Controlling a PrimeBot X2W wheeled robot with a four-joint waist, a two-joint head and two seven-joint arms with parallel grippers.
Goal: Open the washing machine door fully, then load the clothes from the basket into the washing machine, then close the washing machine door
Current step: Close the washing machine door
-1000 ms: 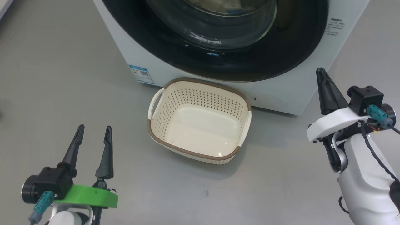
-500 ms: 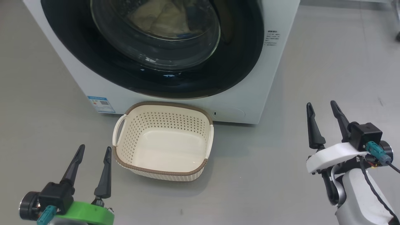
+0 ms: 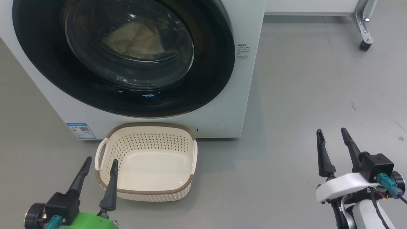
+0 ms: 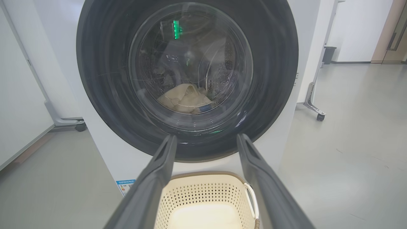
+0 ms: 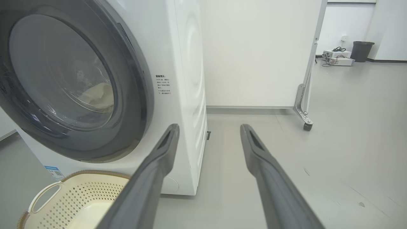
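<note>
- Dark tapered fingers of the left gripper [image 3: 102, 159] stood spread and empty beside the near rim of the basket [image 3: 149, 125].
- The right gripper [image 3: 331, 129] gaped empty over open grey floor [image 3: 302, 95].
- The perforated cream basket sat empty just before the washing machine [image 3: 251, 79].
- Behind the shut, glossy washing machine door [image 3: 216, 79], the clothes [image 3: 136, 39] lay crumpled.

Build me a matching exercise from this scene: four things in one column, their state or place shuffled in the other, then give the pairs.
1. washing machine door
2. clothes
3. basket
4. right gripper

a. empty, on the floor
b. shut
c. inside the drum
d. open, over bare floor

Pairs: 1-b, 2-c, 3-a, 4-d.
</note>
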